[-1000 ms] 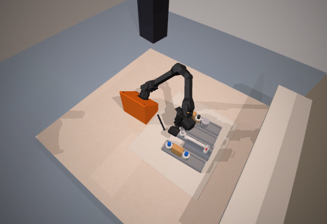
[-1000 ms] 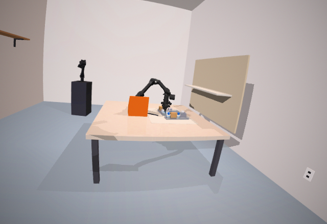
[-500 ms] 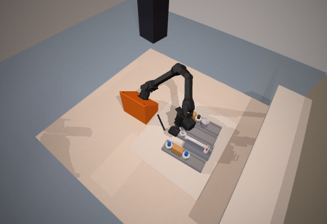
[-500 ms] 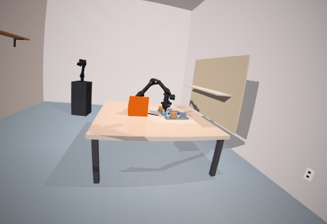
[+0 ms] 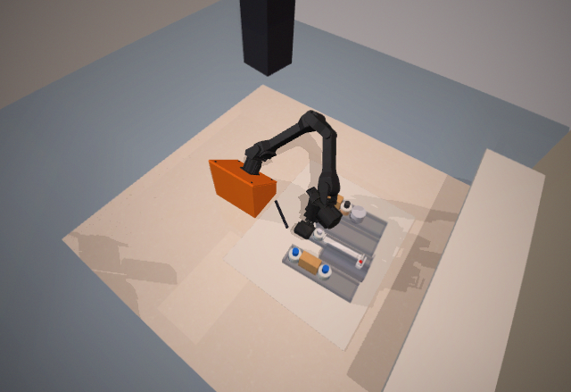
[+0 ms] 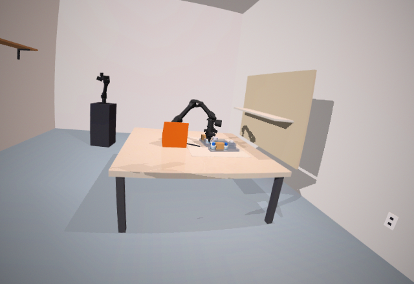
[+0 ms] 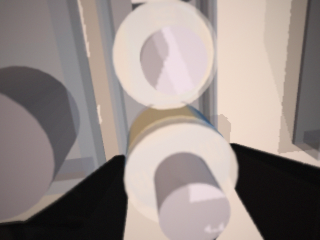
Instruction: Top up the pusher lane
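No text, label, brand, number or sign can be read in any view; the jars' lids and sides, the lane tray and the orange box show only plain colour.
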